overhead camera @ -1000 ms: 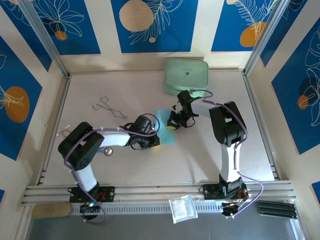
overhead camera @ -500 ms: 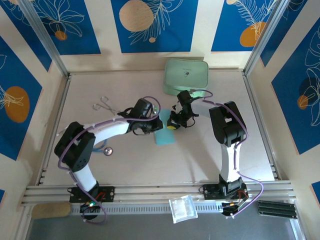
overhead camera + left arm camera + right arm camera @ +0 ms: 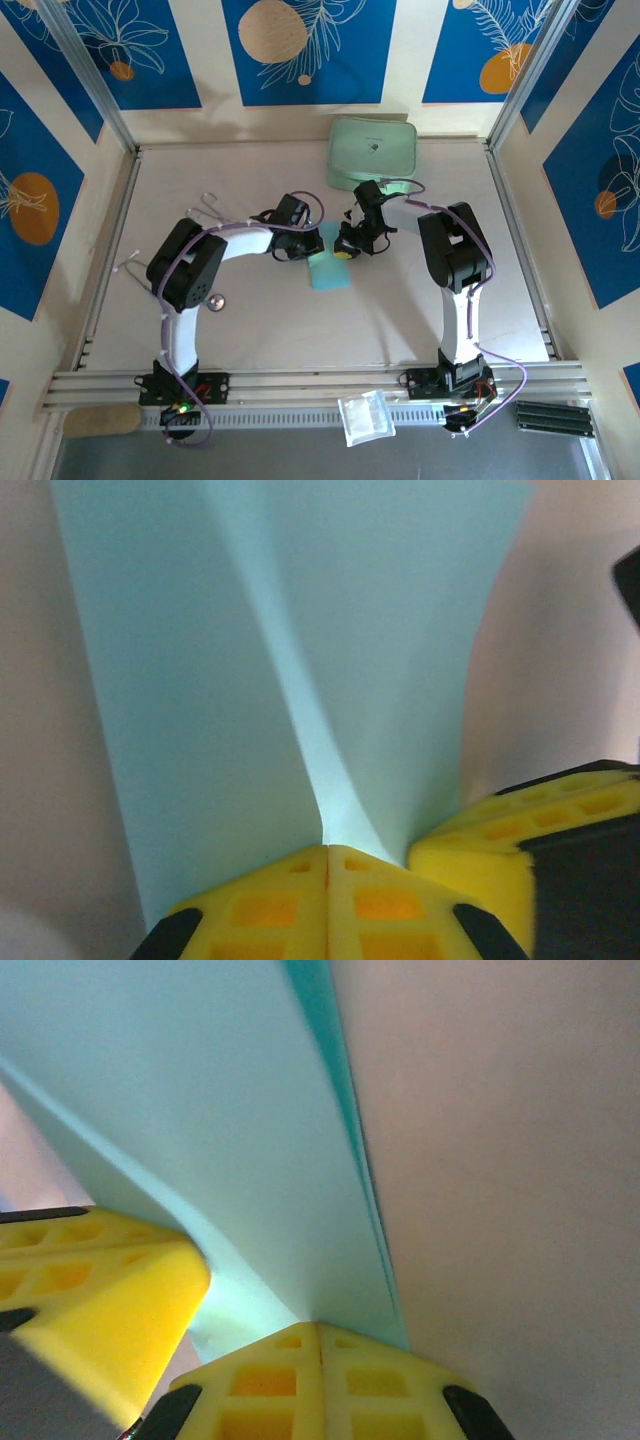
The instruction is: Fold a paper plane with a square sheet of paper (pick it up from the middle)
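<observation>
The square sheet of paper (image 3: pixel 330 270) lies on the side of the mint-green case (image 3: pixel 372 150) that faces the arm bases, well apart from the case. Its long axis runs straight away from the case. Both pincers are at the sheet about midway along its length. The left pincer (image 3: pixel 306 243) is clenched towards the sheet's left long side, and the right pincer (image 3: pixel 345 248) is clenched towards its right long side. In each wrist view the other pincer's yellow finger sits close alongside. From both grips the sheet therefore stretches both towards the case and away from it, towards the near part of the table (image 3: pixel 420 320). Neither arm is clearly the nearer, as each is already on the paper. In the left wrist view a soft ridge rises from the pinch point and runs lengthwise down the sheet, so the paper is bowed and not flat. Whether its free ends touch the table I cannot tell. I judge that the coming fold turns on this lengthwise line. With the two grips side by side about midway along the sheet, the crease should follow the sheet's long axis.
</observation>
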Robot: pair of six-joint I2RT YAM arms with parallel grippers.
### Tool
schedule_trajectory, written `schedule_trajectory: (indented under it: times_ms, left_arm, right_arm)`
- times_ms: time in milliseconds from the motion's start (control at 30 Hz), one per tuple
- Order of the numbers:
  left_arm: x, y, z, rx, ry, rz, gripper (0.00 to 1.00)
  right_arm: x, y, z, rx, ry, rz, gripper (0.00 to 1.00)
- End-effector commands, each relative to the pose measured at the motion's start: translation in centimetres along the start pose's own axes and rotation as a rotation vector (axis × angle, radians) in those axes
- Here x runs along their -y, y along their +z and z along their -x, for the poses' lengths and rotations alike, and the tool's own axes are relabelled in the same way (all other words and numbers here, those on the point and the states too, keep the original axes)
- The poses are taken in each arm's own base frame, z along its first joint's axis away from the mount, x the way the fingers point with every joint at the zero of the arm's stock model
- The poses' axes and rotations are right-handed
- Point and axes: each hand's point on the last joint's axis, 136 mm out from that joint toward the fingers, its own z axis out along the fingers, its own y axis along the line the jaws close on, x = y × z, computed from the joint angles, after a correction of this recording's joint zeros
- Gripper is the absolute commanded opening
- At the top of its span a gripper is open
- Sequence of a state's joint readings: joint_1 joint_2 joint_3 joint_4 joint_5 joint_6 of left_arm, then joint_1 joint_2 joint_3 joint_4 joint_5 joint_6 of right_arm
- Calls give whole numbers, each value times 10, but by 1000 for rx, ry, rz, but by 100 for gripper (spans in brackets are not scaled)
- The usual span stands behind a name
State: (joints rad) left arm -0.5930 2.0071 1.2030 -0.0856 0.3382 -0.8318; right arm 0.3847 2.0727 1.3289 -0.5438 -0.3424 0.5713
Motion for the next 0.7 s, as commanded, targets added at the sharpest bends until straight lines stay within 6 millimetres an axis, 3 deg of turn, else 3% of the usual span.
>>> schedule_trajectory:
  times_ms: [0, 167, 300, 367, 533, 667]
  left_arm:
    - [-29, 7, -3, 3, -21, 51, 8]
    - [-61, -2, -2, 22, -60, 87, 8]
    - [-76, -22, 4, 49, -81, 89, 8]
    - [-67, -34, 10, 64, -76, 56, 6]
    - [-6, -60, 22, 100, -20, -106, 5]
    - [27, -54, 22, 89, 6, -207, 5]
  right_arm:
    - [101, 23, -18, -54, 121, -354, 2]
    - [107, 22, -18, -55, 115, -383, 1]
    - [109, 20, -18, -53, 109, -399, 1]
    - [108, 20, -17, -52, 108, -397, 2]
    - [107, 21, -18, -56, 107, -396, 2]
    - [108, 22, -19, -59, 111, -393, 1]
